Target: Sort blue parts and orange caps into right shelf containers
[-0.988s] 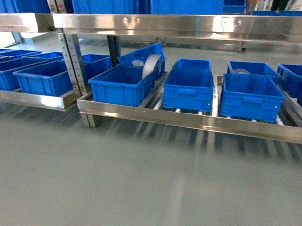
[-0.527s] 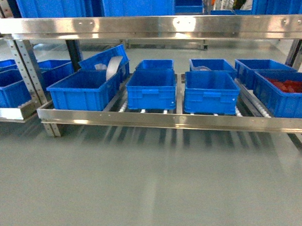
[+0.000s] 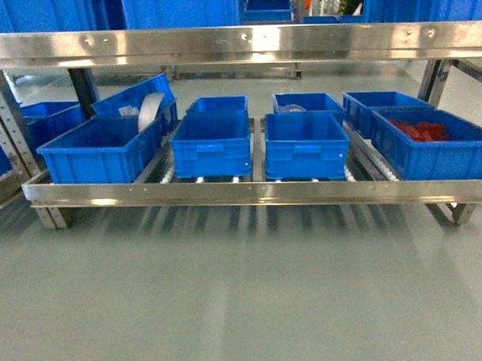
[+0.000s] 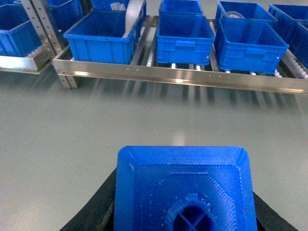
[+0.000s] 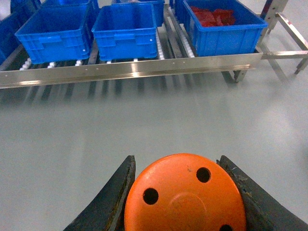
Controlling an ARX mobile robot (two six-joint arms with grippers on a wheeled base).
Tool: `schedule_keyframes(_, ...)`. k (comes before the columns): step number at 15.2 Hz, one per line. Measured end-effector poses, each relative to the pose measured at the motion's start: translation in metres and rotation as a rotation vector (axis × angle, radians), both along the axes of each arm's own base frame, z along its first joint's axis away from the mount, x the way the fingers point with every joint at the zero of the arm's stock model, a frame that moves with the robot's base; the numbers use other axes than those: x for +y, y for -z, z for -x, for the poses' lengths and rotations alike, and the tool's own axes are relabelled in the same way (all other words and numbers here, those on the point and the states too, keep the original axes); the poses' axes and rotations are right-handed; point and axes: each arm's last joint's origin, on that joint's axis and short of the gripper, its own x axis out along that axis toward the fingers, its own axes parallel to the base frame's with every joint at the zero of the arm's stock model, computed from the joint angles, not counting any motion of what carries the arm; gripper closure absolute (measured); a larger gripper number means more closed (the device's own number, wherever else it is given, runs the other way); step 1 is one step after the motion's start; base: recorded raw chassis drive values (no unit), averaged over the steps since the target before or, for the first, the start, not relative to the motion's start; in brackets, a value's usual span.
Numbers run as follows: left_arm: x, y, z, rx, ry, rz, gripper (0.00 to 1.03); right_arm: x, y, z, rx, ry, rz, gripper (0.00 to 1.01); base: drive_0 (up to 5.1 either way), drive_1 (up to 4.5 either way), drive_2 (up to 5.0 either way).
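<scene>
You are in the carrying step: both loads are in hand and the shelf stands ahead across bare floor, not yet within reach. In the left wrist view, the left gripper is clamped on a blue part, its dark fingers showing at either flank of the block and the round stud facing the camera. In the right wrist view, the right gripper is closed around an orange cap, whose flat holed top faces the lens; the printed side is hidden. Neither arm appears in the head view. There, the low shelf carries a front row of blue crates: a left crate, two middle crates and, and a far-right crate that already holds red-orange pieces. Your next move, by judgement, calls for closing the gap to the right end of the shelf, then lifting each load over the rim of its own crate before releasing. Which crate takes the blue part cannot be told from here.
</scene>
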Motion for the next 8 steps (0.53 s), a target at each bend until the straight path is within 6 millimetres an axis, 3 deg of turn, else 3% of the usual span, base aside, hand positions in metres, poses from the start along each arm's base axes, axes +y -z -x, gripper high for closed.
schedule_keyframes(3,-0.0007,0.0000,0.0000,0.000,0.006,0.001,0.59,0.0001,-0.0001,0.0000,-0.001,0.002,0.001,0.58,-1.6,-1.64,-1.6)
schedule_keyframes(8,-0.0007,0.0000,0.0000,0.000,0.004,0.000,0.59,0.0000,0.0000,0.0000,0.000,0.001,0.001,0.58,0.0,0.00,0.0)
